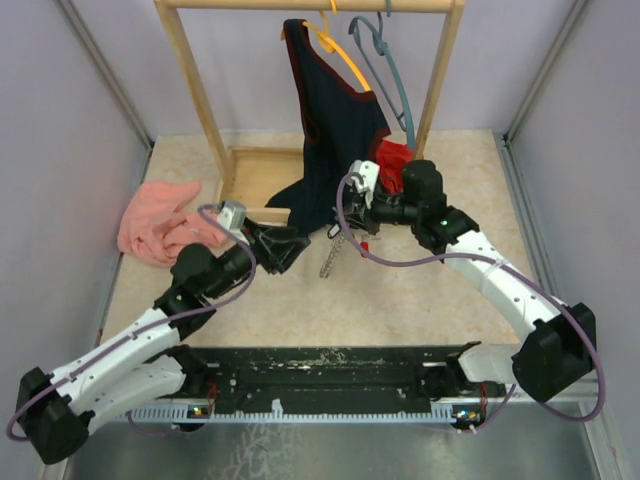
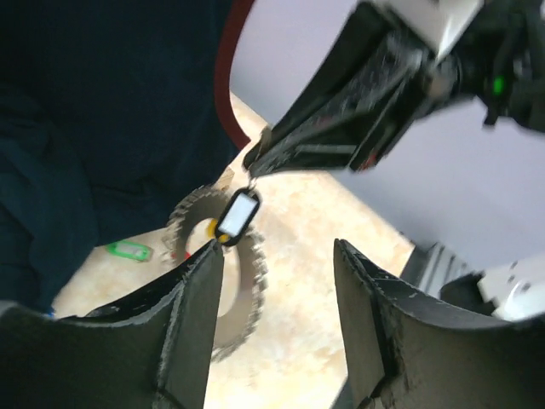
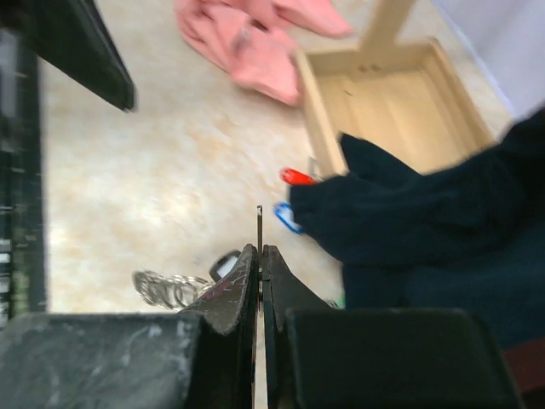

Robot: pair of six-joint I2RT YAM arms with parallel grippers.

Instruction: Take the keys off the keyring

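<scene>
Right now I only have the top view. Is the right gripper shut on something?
Observer: Yes. The wrist views show the right gripper shut on a thin metal piece, with a black tag hanging under it.
Operator: And the other one?
Observer: The left gripper is open with nothing between its fingers. The keyring is just beyond them.
Operator: Any keys off?
Observer: The right wrist view shows a red tag and a blue tag lying on the table by the dark garment, apart from the keyring.
</scene>
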